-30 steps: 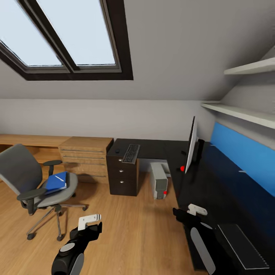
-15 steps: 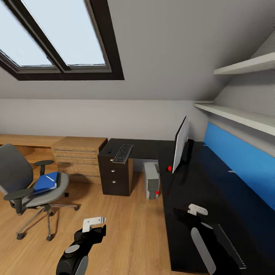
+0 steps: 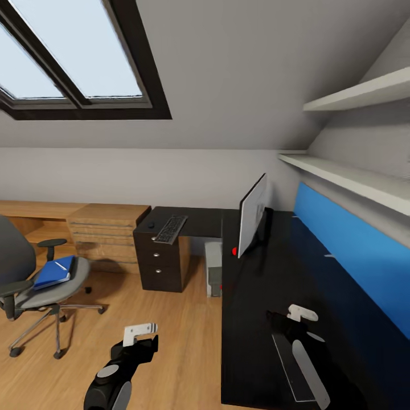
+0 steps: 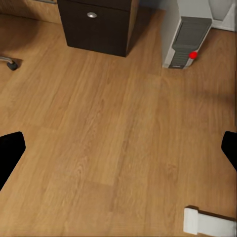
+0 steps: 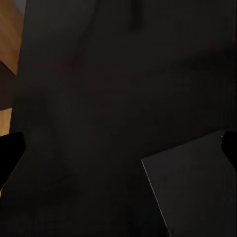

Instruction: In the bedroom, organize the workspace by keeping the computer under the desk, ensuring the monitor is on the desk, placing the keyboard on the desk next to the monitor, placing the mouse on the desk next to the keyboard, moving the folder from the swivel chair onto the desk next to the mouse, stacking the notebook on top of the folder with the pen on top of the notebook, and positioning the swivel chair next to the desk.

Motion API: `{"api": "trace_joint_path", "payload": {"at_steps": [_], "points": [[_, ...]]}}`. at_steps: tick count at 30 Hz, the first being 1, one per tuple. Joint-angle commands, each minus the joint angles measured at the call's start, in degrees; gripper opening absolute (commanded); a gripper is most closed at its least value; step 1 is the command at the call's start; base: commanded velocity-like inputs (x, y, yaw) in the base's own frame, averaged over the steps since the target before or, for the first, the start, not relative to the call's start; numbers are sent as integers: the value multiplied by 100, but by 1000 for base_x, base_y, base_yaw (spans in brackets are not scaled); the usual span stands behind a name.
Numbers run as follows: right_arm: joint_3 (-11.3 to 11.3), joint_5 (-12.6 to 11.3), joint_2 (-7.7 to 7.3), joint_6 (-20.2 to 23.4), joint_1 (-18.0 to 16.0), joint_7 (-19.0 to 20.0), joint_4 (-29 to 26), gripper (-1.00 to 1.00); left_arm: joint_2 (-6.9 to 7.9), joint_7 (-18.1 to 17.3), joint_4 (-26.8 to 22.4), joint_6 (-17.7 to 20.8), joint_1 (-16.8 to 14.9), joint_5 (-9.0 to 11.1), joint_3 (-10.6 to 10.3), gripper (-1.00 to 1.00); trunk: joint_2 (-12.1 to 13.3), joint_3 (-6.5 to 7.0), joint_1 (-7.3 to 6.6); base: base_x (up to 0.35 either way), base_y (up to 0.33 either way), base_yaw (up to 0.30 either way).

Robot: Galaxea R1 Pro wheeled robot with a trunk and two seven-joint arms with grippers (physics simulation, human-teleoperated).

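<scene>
Seeing keyboard mid-frame on desk, long axis running toward camera; monitor edge-on at right. Both grippers' fingers spreading wide.

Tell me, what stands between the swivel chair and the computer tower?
In the head view, the desk's black drawer unit stands between the swivel chair and the computer, with wood floor around it.

Readable text: none in any view.
Monitor: no brand legible, only a red dot at its lower corner.
Computer: red dot on front, no lettering.
Keyboard: key legends too small to read.
</scene>
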Motion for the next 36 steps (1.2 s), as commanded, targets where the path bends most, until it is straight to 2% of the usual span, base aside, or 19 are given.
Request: {"api": "trace_joint_path", "payload": {"at_steps": [1,17,18,19,22,23,26,27,28,33,34,36], "points": [[21,-61,-27,-5,-4,-58,-3,100,0,53,-8,19,-4,63,-8,100,-8,-10,2,0,-313,0],[26,9,-87,-216,-4,-59,172,100,0,31,-9,25,-2,81,-13,100,-8,-10,2,0,-282,0],[27,70,-87,-265,-4,-59,191,100,0,29,-12,26,3,85,-14,100,-8,-10,2,17,-229,0],[27,242,-83,-349,-4,-62,246,100,0,19,-29,25,35,88,-14,100,-8,-10,2,30,-122,0],[26,430,-78,-389,-7,-65,431,100,0,12,-92,25,60,91,-15,100,-8,-10,2,17,-70,0],[28,605,-74,-404,-25,-70,688,100,0,9,-240,29,75,92,-15,100,-8,-10,2,5,-20,0],[28,731,-70,-403,-68,-73,910,100,0,8,-359,33,91,92,-15,100,-8,-10,2,3,-13,0],[29,804,-67,-402,-154,-74,1081,100,-2,8,-415,37,99,92,-15,100,-8,-10,2,2,-7,0],[35,954,-72,-391,-704,-76,1602,100,-10,7,-484,43,108,94,-25,100,-8,-10,2,1,-2,0],[37,1052,-78,-455,-1660,-66,2758,100,-16,7,-511,45,114,98,-33,100,-8,-10,2,0,-1,0],[41,1076,-76,-743,-2028,-50,3371,100,-17,7,-515,43,117,98,-34,100,-48,-28,24,0,0,0],[54,1092,-64,-1104,-2272,-37,3902,100,-17,7,-519,40,116,95,-35,100,-128,-64,68,0,0,0]]}}
